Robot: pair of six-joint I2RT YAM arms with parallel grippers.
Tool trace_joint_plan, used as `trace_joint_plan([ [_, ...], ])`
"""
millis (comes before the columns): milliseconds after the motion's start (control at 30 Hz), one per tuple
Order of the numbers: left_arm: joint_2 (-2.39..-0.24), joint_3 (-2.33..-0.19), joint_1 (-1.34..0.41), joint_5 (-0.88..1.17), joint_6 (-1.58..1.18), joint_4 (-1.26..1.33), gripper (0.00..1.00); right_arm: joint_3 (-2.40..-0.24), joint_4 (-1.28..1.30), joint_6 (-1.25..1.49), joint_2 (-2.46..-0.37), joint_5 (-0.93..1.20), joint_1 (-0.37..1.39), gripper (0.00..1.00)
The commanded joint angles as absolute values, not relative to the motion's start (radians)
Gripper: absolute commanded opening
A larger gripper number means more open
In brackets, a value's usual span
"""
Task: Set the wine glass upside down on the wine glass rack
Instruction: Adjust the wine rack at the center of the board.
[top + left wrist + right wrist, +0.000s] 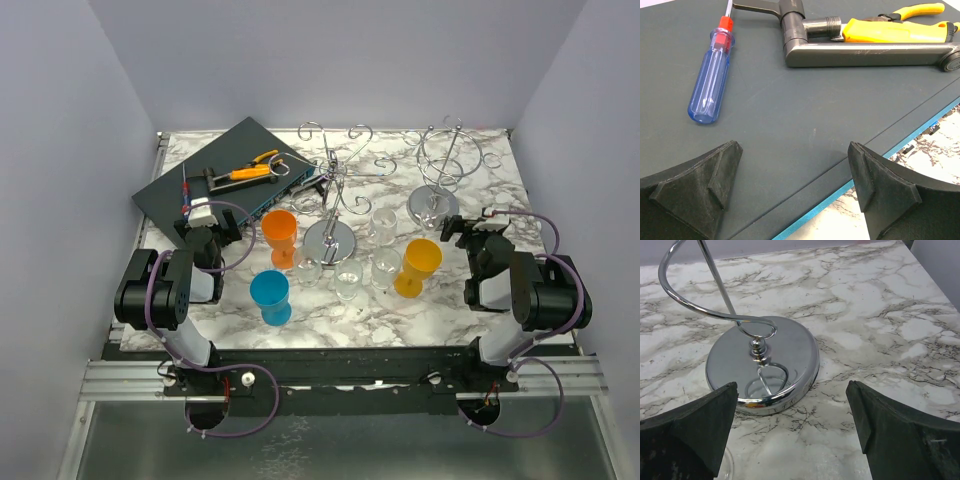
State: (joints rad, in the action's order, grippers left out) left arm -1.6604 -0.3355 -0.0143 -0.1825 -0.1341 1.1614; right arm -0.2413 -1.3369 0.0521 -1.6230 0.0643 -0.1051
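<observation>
I am gripping nothing, right gripper (472,231) and left gripper (212,226) both gaping wide | glasses (386,268) standing upright, left of my right gripper, the nearer one | rack (433,205) sitting just far-left of it

So the orange glass (280,235), blue glass (270,297), yellow glass (420,266) and a few clear glasses (386,270) all stand upright around the chrome middle rack (330,240); right rack (433,205) stands near.

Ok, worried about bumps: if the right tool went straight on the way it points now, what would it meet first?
Probably the round chrome base of the wine glass rack, which sits centred just ahead of the open right tool. How near it is is hard to judge.
</observation>
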Motion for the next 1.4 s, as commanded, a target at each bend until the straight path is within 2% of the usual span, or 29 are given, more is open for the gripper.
trace_joint_plan([
  [0,-1.654,-0.341,-0.009,-0.161,-0.143,1.141,0.99,-0.243,-1.322,0.057,-1.629,0.044,-0.109,1.0],
  [333,-1.651,-0.34,-0.009,-0.146,-0.139,1.142,0.99,-0.238,-1.326,0.056,-1.626,0.037,-0.109,1.0],
  [400,-1.613,-0.336,-0.009,-0.119,-0.125,1.127,0.99,-0.243,-1.301,0.082,-1.591,-0.043,-0.108,1.0],
  [567,-1.46,-0.367,-0.009,-0.084,-0.122,0.945,0.99,-0.302,-1.046,0.067,-1.434,-0.008,-0.108,1.0],
  [667,-1.383,-0.394,-0.009,-0.067,-0.134,0.844,0.99,-0.378,-0.776,0.207,-1.343,-0.076,-0.109,1.0],
  [767,-1.359,-0.468,-0.009,-0.089,-0.162,0.687,0.99,-0.471,-0.546,0.333,-1.268,-0.045,-0.109,1.0],
  [967,-1.337,-0.643,-0.009,-0.037,-0.173,0.333,0.99,-0.58,-0.275,0.541,-1.186,-0.05,-0.108,1.0],
  [1100,-1.321,-0.773,-0.009,-0.034,-0.192,0.103,0.99,-0.577,-0.242,0.493,-1.076,-0.019,-0.108,1.0],
  [1267,-1.315,-0.958,0.018,-0.002,-0.161,-0.186,0.99,-0.785,0.124,0.445,-1.088,-0.11,-0.108,1.0],
  [1367,-1.297,-1.051,0.026,0.052,-0.162,-0.31,0.99,-0.853,0.207,0.448,-1.053,-0.097,-0.108,1.0],
])
